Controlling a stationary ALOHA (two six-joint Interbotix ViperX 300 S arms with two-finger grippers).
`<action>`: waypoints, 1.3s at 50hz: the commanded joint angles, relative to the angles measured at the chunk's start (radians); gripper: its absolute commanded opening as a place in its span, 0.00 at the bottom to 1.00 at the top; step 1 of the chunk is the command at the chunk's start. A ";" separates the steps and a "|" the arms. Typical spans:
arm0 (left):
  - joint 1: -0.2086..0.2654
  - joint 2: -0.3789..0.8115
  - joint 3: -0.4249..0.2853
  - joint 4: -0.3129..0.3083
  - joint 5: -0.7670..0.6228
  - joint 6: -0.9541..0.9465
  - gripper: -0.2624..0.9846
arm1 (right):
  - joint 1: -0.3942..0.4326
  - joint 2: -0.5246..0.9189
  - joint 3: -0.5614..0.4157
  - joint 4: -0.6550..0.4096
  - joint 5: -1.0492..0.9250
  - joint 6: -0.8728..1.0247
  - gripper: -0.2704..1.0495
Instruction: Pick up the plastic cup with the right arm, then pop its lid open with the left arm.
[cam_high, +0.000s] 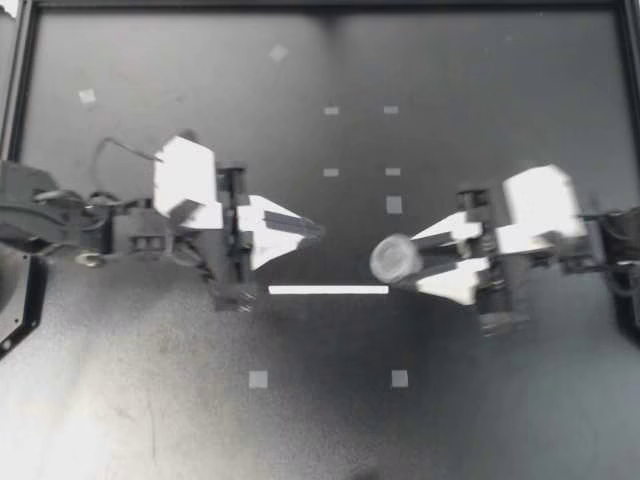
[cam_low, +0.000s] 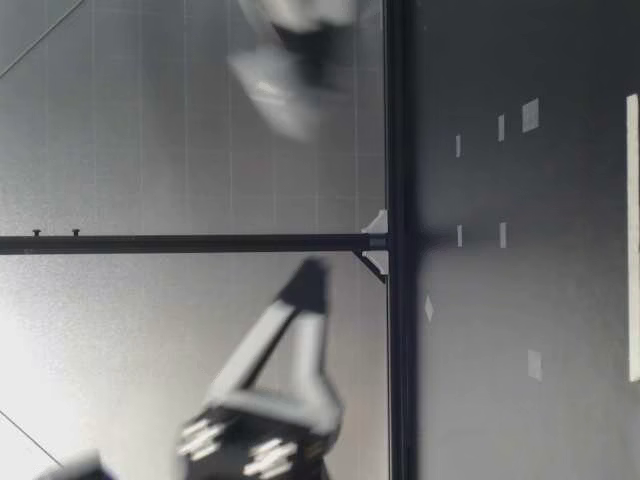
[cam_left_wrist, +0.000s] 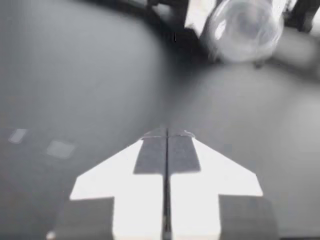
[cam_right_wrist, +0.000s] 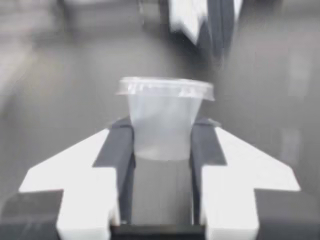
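My right gripper (cam_high: 414, 263) is pinching a clear cup (cam_high: 395, 260). Its two fingers are a little way apart, one on each side of the cup, and both touch it. My left gripper (cam_high: 318, 231) holds nothing. Its two fingers are pressed tight together with no gap, and they make one sharp tip. That tip points toward the cup. It is near the cup but not touching it.

From above, the cup looks like a pale round blob at the tips of the right fingers. It is close to one end of a long white strip (cam_high: 328, 290) that lies flat on the dark table (cam_high: 480, 90). Small pale squares (cam_high: 394, 204) are dotted about the table too.

The right wrist view shows more of the cup (cam_right_wrist: 162, 120). It has a wide rim and a thinner body. The black pads (cam_right_wrist: 120, 145) press on the body, not on the rim.

The left wrist view shows the two left fingers lying side by side, with the cup (cam_left_wrist: 245, 27) ahead of them.

The low view shows what the view from above cannot. Both grippers hang in the air, above the table. My left gripper (cam_low: 313, 272) comes to a point there. My right gripper is only a blur, and I cannot pick out the cup.
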 joint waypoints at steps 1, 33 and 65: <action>0.000 -0.048 0.040 0.005 -0.144 -0.164 0.09 | -0.020 -0.021 0.025 0.002 -0.163 -0.028 0.41; 0.000 0.005 0.020 0.067 -0.255 -1.043 0.85 | -0.020 0.209 -0.172 -0.083 -0.207 -0.103 0.41; -0.015 0.038 -0.066 0.098 -0.216 -1.146 0.84 | -0.051 0.276 -0.219 -0.078 -0.155 -0.121 0.41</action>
